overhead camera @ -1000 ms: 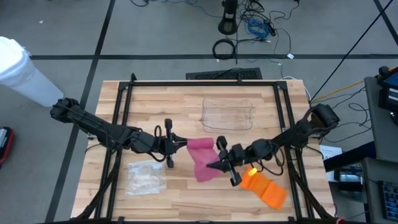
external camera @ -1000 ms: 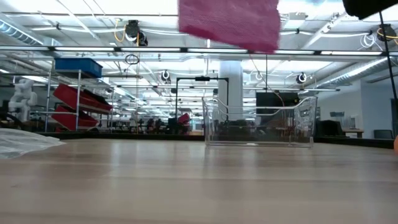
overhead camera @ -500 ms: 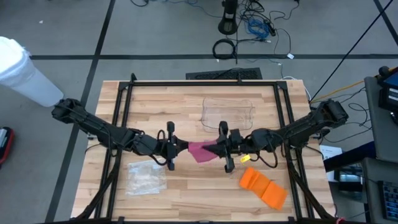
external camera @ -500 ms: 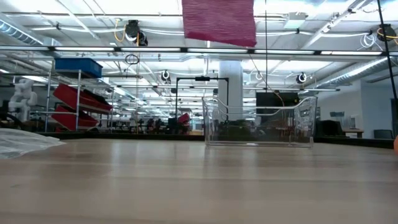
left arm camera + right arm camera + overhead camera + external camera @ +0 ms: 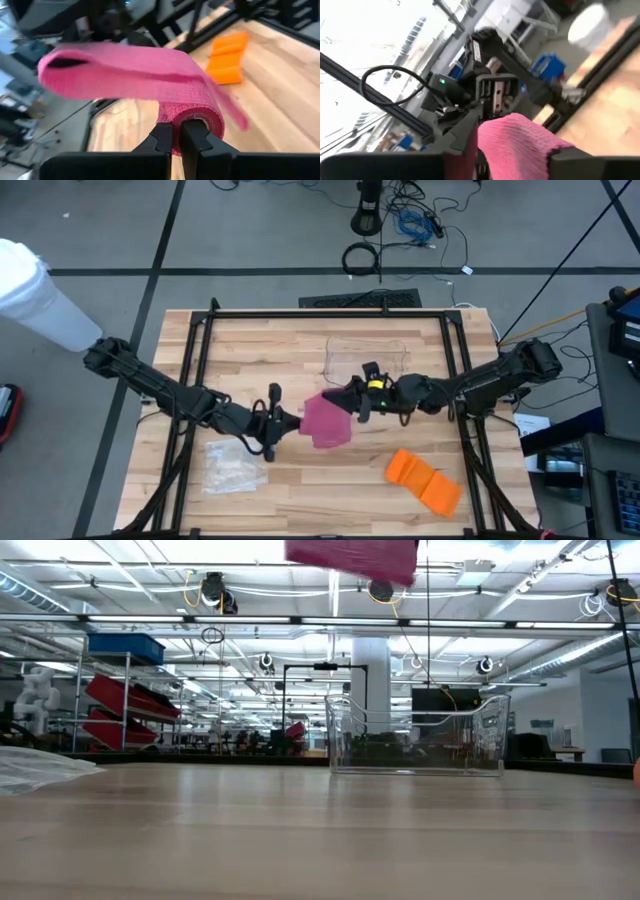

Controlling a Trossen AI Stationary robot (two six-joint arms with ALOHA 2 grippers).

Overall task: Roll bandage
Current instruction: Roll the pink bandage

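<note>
Pink bandage (image 5: 325, 421) is suspended above mid-bench (image 5: 300, 350). Left tool (image 5: 272, 423) is pinching the rolled end as an anchor. Right tool (image 5: 357, 393) carries the loose tail between its fingers; firmness of grip indeterminate, presumably for winding.

Both grippers meet mid-table: left gripper (image 5: 284, 420) pinched (right gripper (image 5: 352, 392) parted).

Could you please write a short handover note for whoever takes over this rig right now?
Left gripper: shut on the pink bandage roll, above mid-table.
Right gripper: at the loose end of the strip, fingers either side of it; grip unclear.
Orange bandage lies near the front right; clear bin behind; plastic wrapper front left.
Done: roll partly wound.
Left: wind in the loose tail.
</note>
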